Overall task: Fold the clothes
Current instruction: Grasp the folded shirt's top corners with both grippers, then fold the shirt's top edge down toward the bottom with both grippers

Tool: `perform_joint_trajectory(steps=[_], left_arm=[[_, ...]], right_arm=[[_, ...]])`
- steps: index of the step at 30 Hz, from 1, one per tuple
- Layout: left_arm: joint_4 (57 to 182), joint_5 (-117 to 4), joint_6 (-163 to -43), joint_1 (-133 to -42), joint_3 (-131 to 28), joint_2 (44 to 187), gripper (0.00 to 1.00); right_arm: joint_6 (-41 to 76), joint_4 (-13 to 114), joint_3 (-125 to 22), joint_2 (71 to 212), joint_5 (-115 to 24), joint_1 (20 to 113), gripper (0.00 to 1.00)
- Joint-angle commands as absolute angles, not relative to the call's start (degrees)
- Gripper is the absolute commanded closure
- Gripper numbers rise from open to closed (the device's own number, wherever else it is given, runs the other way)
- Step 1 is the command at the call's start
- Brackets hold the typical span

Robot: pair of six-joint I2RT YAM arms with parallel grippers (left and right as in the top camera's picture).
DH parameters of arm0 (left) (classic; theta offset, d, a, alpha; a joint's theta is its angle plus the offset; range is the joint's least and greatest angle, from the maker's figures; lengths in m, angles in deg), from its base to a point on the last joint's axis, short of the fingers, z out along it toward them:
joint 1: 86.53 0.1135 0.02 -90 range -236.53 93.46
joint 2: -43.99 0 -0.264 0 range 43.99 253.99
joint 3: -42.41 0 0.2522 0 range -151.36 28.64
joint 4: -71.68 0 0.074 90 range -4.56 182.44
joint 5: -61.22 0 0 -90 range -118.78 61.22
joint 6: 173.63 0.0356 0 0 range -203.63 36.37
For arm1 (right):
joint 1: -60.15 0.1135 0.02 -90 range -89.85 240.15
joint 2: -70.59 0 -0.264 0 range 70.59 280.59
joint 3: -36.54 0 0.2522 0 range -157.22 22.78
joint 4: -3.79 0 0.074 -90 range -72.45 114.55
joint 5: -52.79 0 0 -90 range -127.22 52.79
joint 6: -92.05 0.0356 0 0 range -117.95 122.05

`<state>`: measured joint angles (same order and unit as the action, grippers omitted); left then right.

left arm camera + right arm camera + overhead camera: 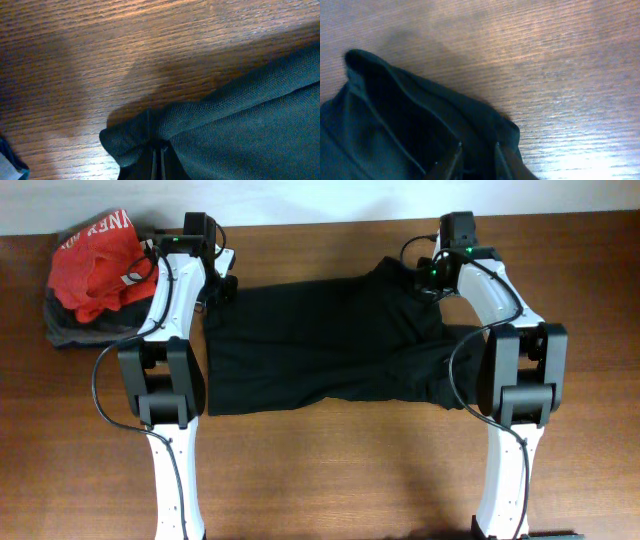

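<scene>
The black T-shirt (320, 345) lies spread across the middle of the table, with rumpled edges at the right. My left gripper (218, 288) is at its far left corner. In the left wrist view the jaws (157, 150) are shut on a bunched fold of the black T-shirt (240, 125). My right gripper (425, 280) is at the shirt's far right corner. In the right wrist view its fingers (478, 150) stand a little apart, closing on a thick fold of the black T-shirt (395, 120). No logo or label shows.
A red garment with white lettering (95, 265) lies on grey and dark folded garments (70, 330) at the far left of the table. Bare wooden table (330, 470) lies in front of the shirt and to the right (600, 300).
</scene>
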<state>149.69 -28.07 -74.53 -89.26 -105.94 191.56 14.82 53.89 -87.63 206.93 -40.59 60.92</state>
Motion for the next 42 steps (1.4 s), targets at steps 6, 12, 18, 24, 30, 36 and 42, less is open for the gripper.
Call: perform_joint_trajectory(steps=[6,12,18,24,30,36,42], left_arm=[[148.66,-27.44,-75.42,-88.86,-107.38,192.48,0.99],[148.79,-27.24,-74.99,-88.73,-111.21,192.48,0.99],[153.06,-27.26,-75.03,-88.73,-120.82,192.48,0.99],[158.0,-27.29,-75.01,-88.73,-124.32,192.48,0.99],[161.56,-27.24,-75.01,-88.73,-124.3,192.48,0.99],[166.24,-24.8,-75.01,-88.73,-124.3,192.48,0.99],[171.44,-19.37,-74.99,-88.71,-124.3,192.48,0.99]], right_arm=[[14.76,52.88,-87.37,207.49,-39.5,59.63,0.96],[14.58,57.12,-90.49,205.79,-39.56,57.34,0.96],[11.85,66.48,-97.2,202.84,-45.62,55.02,0.96],[8.83,78.26,-107.0,202.07,-51.67,53.95,0.96],[6.69,88.59,-111.32,202.07,-51.63,54.01,0.96],[4.75,99.44,-111.85,202.07,-51.61,52.72,0.96],[0.46,106.58,-111.78,202.1,-51.35,51.02,0.96]])
